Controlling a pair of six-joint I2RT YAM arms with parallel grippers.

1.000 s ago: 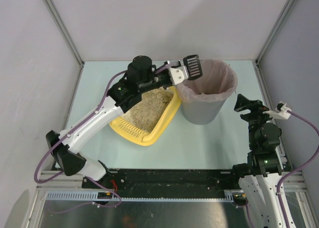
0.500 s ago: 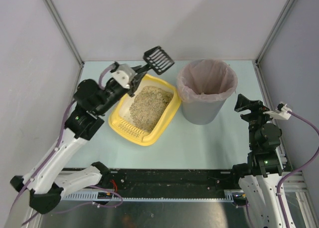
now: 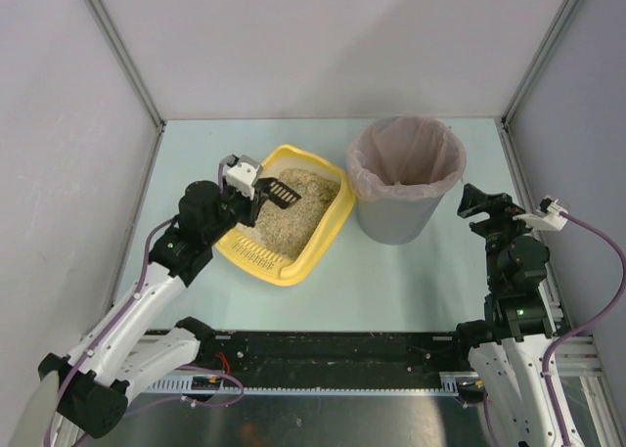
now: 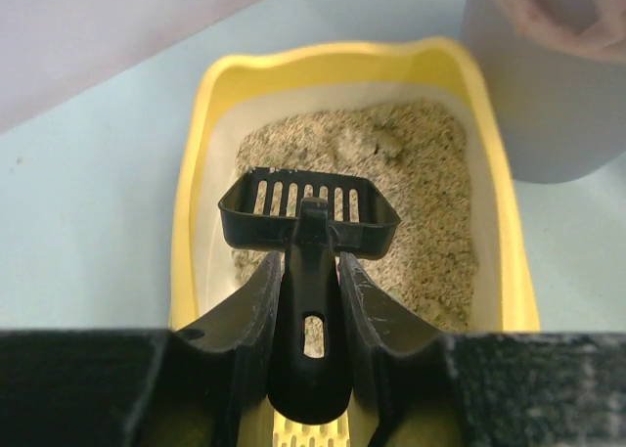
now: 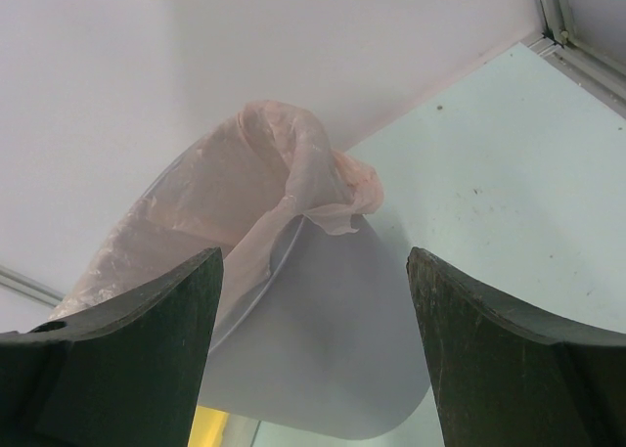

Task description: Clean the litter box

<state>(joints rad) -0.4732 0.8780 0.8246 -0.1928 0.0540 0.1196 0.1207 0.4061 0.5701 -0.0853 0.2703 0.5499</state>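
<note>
1. Fingers of the right gripper (image 5: 313,271) stand apart, four o'clock.
2. Left gripper (image 4: 311,281) clamps a black slotted plastic scoop (image 4: 311,207) over the shallow yellow plastic litter box (image 4: 191,173), mid-table: scooping step.
3. Next, likely: sift the beige litter (image 4: 430,222), then carry waste to the grey round bin (image 3: 406,217), one o'clock.

Left tool (image 4: 309,271) tight on scoop (image 4: 309,210) (arm bent); right tool (image 5: 313,258) wide apart.

The shallow yellow litter box (image 3: 331,230) lies flat, slotted lip nearest, beige litter piled inside.
</note>
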